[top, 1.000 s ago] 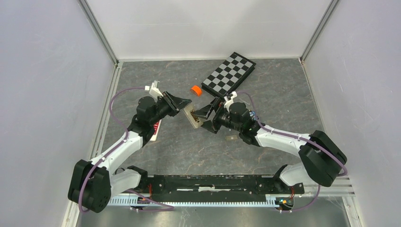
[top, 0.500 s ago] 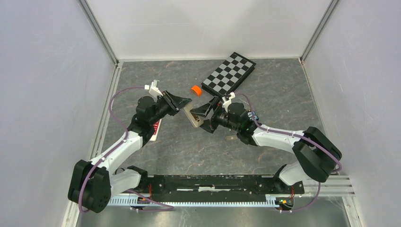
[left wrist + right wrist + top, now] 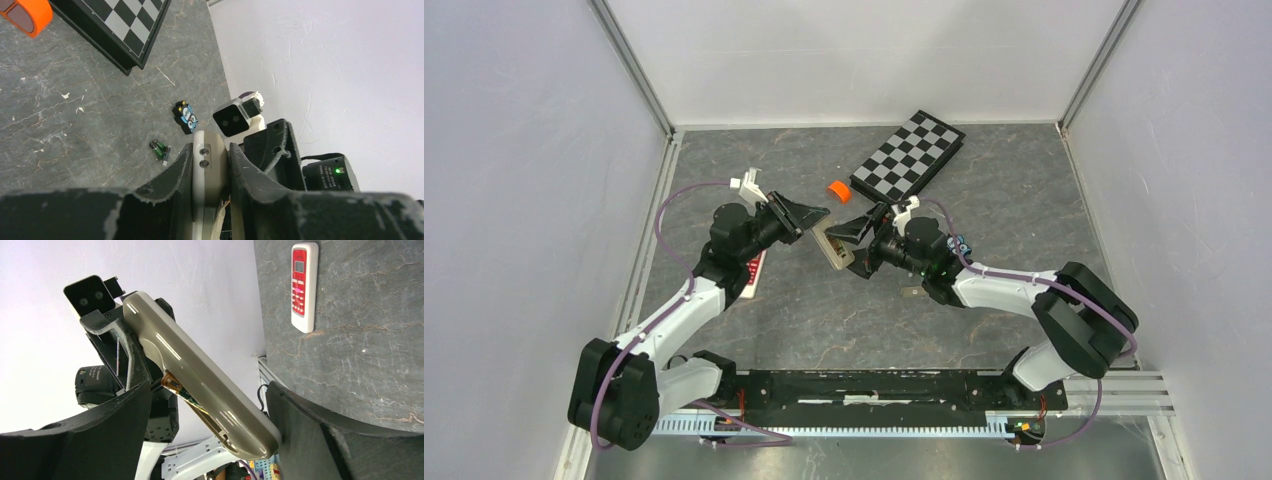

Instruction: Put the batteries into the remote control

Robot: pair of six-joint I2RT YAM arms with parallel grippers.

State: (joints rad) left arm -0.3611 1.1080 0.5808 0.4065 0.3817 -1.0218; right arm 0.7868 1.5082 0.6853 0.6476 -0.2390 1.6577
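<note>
Left end effector point(image 3: 210, 150) is clamping remote point(image 3: 165, 340); its long axis is pointing into right end effector point(image 3: 207, 390), gaping around free end.

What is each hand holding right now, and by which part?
The left hand pinches the beige remote near one end. The right hand stands open around its other end, gripping nothing.

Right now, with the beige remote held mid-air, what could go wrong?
The remote is up in the air in the left pincer alone, gripped at one end; the right pincer straddles it, jaws open. If the left releases first, it likely drops.
An opening in the remote exposes inner parts; closing jaws could press there.
The batteries lie close to the blue-and-black gadget; a pickup may knock it.
</note>
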